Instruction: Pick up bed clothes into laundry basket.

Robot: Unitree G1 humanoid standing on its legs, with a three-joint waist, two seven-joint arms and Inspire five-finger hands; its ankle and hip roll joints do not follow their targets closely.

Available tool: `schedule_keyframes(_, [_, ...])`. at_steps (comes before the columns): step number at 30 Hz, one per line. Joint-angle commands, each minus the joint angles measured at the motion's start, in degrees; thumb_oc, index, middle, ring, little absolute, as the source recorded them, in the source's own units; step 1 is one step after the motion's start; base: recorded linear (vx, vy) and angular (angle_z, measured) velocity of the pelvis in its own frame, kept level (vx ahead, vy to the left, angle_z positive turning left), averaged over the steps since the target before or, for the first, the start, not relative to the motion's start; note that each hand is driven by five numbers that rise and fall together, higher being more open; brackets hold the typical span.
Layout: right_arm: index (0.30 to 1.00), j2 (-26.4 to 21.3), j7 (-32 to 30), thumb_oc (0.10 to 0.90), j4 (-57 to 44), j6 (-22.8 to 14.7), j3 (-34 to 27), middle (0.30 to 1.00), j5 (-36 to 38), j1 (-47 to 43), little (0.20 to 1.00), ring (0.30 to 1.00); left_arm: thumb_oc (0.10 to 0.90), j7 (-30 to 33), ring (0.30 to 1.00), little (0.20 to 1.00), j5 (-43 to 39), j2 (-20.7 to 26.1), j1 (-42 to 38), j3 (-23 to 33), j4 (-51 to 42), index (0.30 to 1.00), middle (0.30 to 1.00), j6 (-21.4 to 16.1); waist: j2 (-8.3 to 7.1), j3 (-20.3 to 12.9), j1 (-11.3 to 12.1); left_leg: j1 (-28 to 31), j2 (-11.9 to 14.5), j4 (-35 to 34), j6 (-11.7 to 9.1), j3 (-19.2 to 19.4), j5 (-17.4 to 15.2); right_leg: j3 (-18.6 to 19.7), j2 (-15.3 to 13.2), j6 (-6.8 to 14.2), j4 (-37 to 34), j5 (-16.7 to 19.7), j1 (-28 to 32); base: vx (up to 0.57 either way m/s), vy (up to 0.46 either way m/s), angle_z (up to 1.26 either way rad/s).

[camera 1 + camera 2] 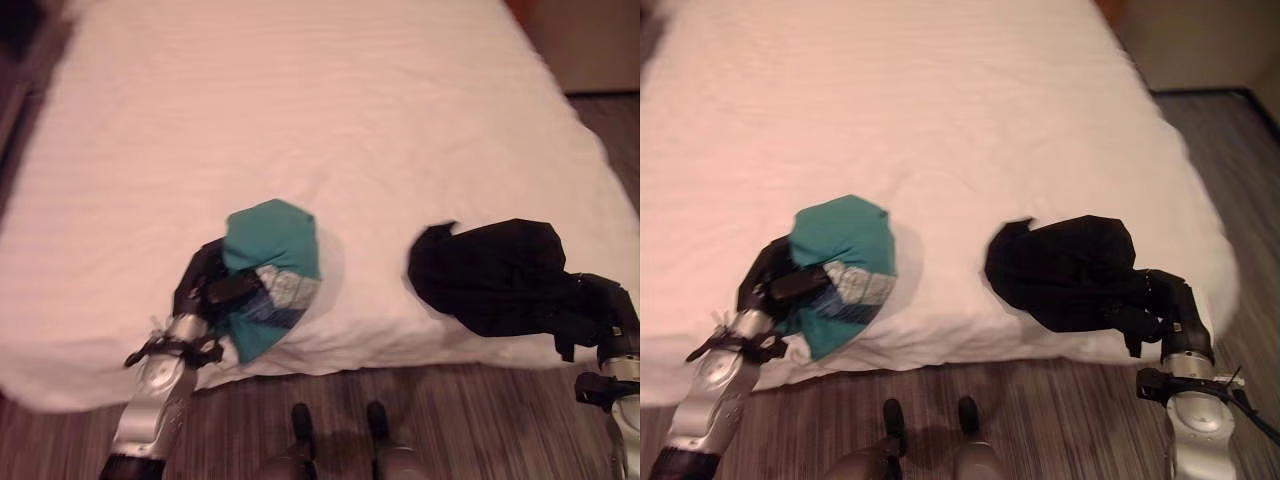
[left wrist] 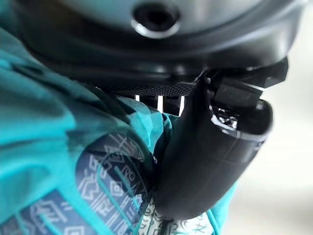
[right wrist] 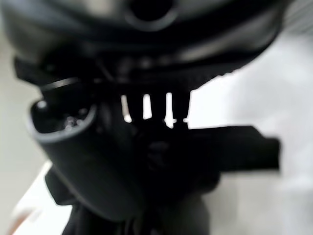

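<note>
The teal shirt [image 1: 268, 262] is held up above the bed's [image 1: 300, 120] near edge, at about 7 o'clock. The black garment [image 1: 495, 272] is held up at about 5 o'clock, well apart from it. The left hand [image 1: 205, 285] is curled into the shirt — thumb pinching the cloth. The right hand [image 1: 1168, 305] is closed on the black garment. Judged step: lifting, with both items secured. Next move: carry both to a laundry basket — none visible here.

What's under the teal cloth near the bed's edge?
Under the teal cloth lies the white bed, and the left hand grips its near side, thumb pressed on the patterned part. The fingers are hidden under the fabric.
</note>
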Motion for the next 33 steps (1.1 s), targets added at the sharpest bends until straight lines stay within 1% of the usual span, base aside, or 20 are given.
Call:
schedule_keyframes(1, [0.3,-2.87,-5.05,0.4,-0.39,-3.94,-1.67,0.3,1.03,0.74,0.3,0.3,0.4,-0.29,0.3,0.3,0.64,2.93,-6.33,1.83,-3.64,0.3,0.3,-6.31,0.35,-3.53,-1.0,-0.2,3.76,-0.15,-2.63,1.51,-4.51,-8.0,-4.78,2.39,9.13,-0.21,-2.09,-0.3,0.143,-0.92])
schedule_keyframes(3, [0.3,-2.54,-4.99,0.4,-0.67,-3.76,-0.72,0.3,0.54,0.34,0.3,0.3,0.4,-0.5,0.3,0.3,-0.07,3.01,-4.36,3.73,-3.72,0.3,0.3,-6.07,0.43,-4.36,0.88,-0.17,4.91,-0.15,-2.61,4.99,-3.93,-13.9,-6.14,0.96,14.01,-4.15,0.73,-0.28,0.137,-1.43])
schedule_keyframes(6, [0.3,-2.38,-4.87,0.4,-0.76,-3.69,1.65,0.3,-0.21,-1.74,0.3,0.3,0.4,-1.1,0.3,0.3,-1.74,2.0,1.23,7.68,-4.58,0.3,0.3,-5.28,-0.66,-6.88,5.08,-0.2,4.87,-0.15,-2.1,8.85,-4.29,-19.45,-9.25,0.74,19.33,-6.16,7.56,-0.18,0.041,-1.62])
schedule_keyframes(8, [0.3,-2.56,-4.42,0.4,-1.66,-3.37,4.61,0.3,-1.19,-4.67,0.3,0.3,0.4,-1.86,0.3,0.3,-3.08,1.15,7.36,10.85,-5.64,0.3,0.3,-4.47,-2.29,-8.97,9.16,-1.93,4.6,0.21,-1.61,13.04,-3.16,-24.54,-12.35,1.65,19.02,-3.39,13.4,-0.27,-0.065,-1.49])
schedule_keyframes(11, [0.3,-2.91,-3.24,0.4,-2.85,-2.61,7.76,0.3,-2.42,-7.0,0.3,0.3,0.4,-3.31,0.3,0.3,-3.99,0.55,13.4,12.9,-7.21,0.3,0.3,-3.37,-4.9,-11.11,12.78,-4.82,5.29,0.58,-1.62,17.7,-1.01,-24.97,-11.63,3.89,16.12,0.45,17.63,-0.32,-0.141,-1.67])
schedule_keyframes(12, [0.3,-2.86,-3.26,0.4,-2.77,-2.62,7.95,0.3,-2.44,-7.03,0.3,0.3,0.4,-3.33,0.3,0.3,-3.97,0.58,13.7,13.04,-7.4,0.3,0.3,-3.32,-4.98,-11.3,12.98,-4.79,5.42,0.53,-1.73,18.01,-0.9,-24.67,-11.55,3.92,15.71,0.76,17.6,-0.41,-0.233,-1.09])
schedule_keyframes(14, [0.3,-3.0,-3.01,0.4,-4.49,-2.76,10.17,0.3,-2.43,-8.69,0.3,0.3,0.4,-3.77,0.3,0.3,-4.51,-0.28,16.04,14.31,-8.54,0.3,0.3,-3.19,-4.81,-11.05,15.7,-7.38,9.97,0.81,-4.86,21.45,4.07,-29.53,-8.12,2.5,9.4,-8.78,18.83,-0.47,-0.361,-0.26])
schedule_keyframes(15, [0.3,-2.98,-2.5,0.4,-5.31,-2.8,10.7,0.3,-2.41,-8.3,0.3,0.3,0.4,-4.04,0.3,0.3,-4.35,-0.69,16.49,14.43,-8.67,0.3,0.3,-3.05,-4.45,-10.45,16.17,-8.27,11.99,0.98,-6.78,21.09,6.95,-29.05,-5.41,0.65,6.65,-13.44,19.36,-0.33,-0.466,-0.79])
schedule_keyframes(17, [0.3,-3.13,-2.6,0.4,-5.67,-3.01,10.99,0.3,-2.48,-7.35,0.3,0.3,0.4,-4.15,0.3,0.3,-4.11,-1.46,15.77,12.8,-8.22,0.3,0.3,-2.71,-3.46,-8.86,16.25,-10.49,15.08,2.69,-9.84,18.98,10.6,-28.07,-0.24,-2.34,3.0,-17.0,20.98,-0.34,-0.464,-0.13])
schedule_keyframes(19, [0.3,-4.04,-2.96,0.4,-6.0,-3.3,12.41,0.3,-2.88,-8.12,0.3,0.3,0.4,-3.72,0.3,0.3,-3.78,-2.24,14.69,11.15,-6.86,0.3,0.3,-2.99,-2.38,-5.98,17.14,-11.95,15.6,5.32,-11.32,12.66,11.76,-27.88,1.15,-3.5,1.57,-16.76,22.17,-0.32,-0.263,0.07])
schedule_keyframes(20, [0.3,-4.15,-3.02,0.4,-5.87,-3.35,12.34,0.3,-2.88,-8.27,0.3,0.3,0.4,-3.67,0.3,0.3,-3.72,-2.31,14.41,11.03,-6.69,0.3,0.3,-3.08,-2.14,-5.6,16.97,-12.05,15.77,5.79,-11.46,12.21,11.64,-28.13,1.41,-3.61,1.48,-16.77,22.52,-0.44,-0.186,-0.2])
schedule_keyframes(21, [0.3,-4.62,-3.52,0.4,-4.13,-3.88,14.93,0.3,-1.63,-11.33,0.3,0.3,0.4,-3.63,0.3,0.3,-3.75,-3.26,14.1,9.16,-6.19,0.3,0.3,-3.61,-0.95,-3.06,19.38,-13.78,11.92,10.04,-13.2,-3.74,11.42,-27.21,1.26,-4.14,0.12,-14.83,21.88,-0.42,-0.175,-0.32])
schedule_keyframes(22, [0.3,-4.29,-3.96,0.4,-2.84,-4.29,17.35,0.3,-0.8,-13.42,0.3,0.3,0.4,-3.41,0.3,0.3,-3.67,-3.83,14.31,8.04,-5.97,0.3,0.3,-4.03,-0.84,-2.51,20.78,-13.33,8.56,12.65,-13.56,-13.75,10.19,-25.15,0.94,-4.13,-0.16,-13.61,21.07,-0.46,-0.193,-0.83])
schedule_keyframes(24, [0.3,-3.13,-3.8,0.4,-1.69,-4.88,19.71,0.3,0.87,-15.54,0.3,0.3,0.4,-3.26,0.3,0.3,-4.35,-4.19,15.71,9.17,-6.63,0.3,0.3,-4.38,-1.69,-2.5,21.87,-11.53,2.94,18.02,-12.24,-24.62,3.92,-20.94,0.42,-4.29,-0.53,-12.04,19.52,-0.18,-0.143,-0.93])
schedule_keyframes(25, [0.3,-3.12,-3.81,0.4,-1.62,-4.92,19.78,0.3,0.88,-15.63,0.3,0.3,0.4,-3.26,0.3,0.3,-4.37,-4.19,15.73,9.24,-6.66,0.3,0.3,-4.37,-1.64,-2.5,21.85,-11.69,2.96,18.23,-12.18,-24.62,3.9,-20.91,0.47,-4.25,-0.59,-11.89,19.48,-0.14,-0.169,-1.27])
schedule_keyframes(26, [0.3,-2.04,-3.06,0.4,-1.79,-5.09,21.73,0.3,1.39,-17.13,0.3,0.3,0.4,-3.62,0.3,0.3,-5.67,-4.83,17.63,11.03,-8.2,0.3,0.3,-4.35,-1.64,-3.09,22.29,-8.96,1.6,20.15,-10.8,-27.94,0.54,-15.89,1.37,-4.65,-1.19,-10.12,18.1,-0.04,-0.095,-1.5])
schedule_keyframes(27, [0.3,-2.04,-3.06,0.4,-1.77,-5.09,21.78,0.3,1.39,-17.13,0.3,0.3,0.4,-3.63,0.3,0.3,-5.67,-4.84,17.68,11.05,-8.2,0.3,0.3,-4.34,-1.74,-3.19,22.36,-8.81,1.65,20.17,-10.82,-27.81,0.07,-15.82,1.37,-4.7,-1.32,-10.33,18.27,-0.02,-0.156,-1.62])
schedule_keyframes(28, [0.3,-1.71,-1.6,0.4,-2.08,-4.81,22.49,0.3,1.37,-17.21,0.3,0.3,0.4,-4.35,0.3,0.3,-6.24,-5.36,19.62,12.67,-9.49,0.3,0.3,-3.89,-1.37,-3.98,21.77,-5.64,1.49,19.07,-8.95,-27.59,-3.0,-12.24,2.78,-5.15,-1.7,-9.67,17.54,0.04,-0.065,-1.25])
schedule_keyframes(30, [0.3,-1.42,-0.28,0.4,-2.33,-4.56,22.4,0.3,0.97,-15.25,0.3,0.3,0.4,-4.92,0.3,0.3,-6.49,-5.07,19.74,12.44,-9.61,0.3,0.3,-3.31,-0.87,-4.43,20.67,-3.38,0.7,17.86,-7.4,-28.04,-3.99,-9.39,4.21,-5.91,-1.65,-8.98,17.52,0.04,-0.097,-1.42])
schedule_keyframes(33, [0.3,-1.53,1.14,0.4,-3.09,-3.93,21.04,0.3,1.06,-12.04,0.3,0.3,0.4,-5.15,0.3,0.3,-5.88,-4.3,18.68,11.46,-9.7,0.3,0.3,-3.15,-0.42,-4.52,19.17,-1.38,-0.31,16.35,-6.74,-29.05,-4.7,-8.78,5.03,-6.59,-1.7,-9.53,18.17,0.02,-0.044,-0.86])
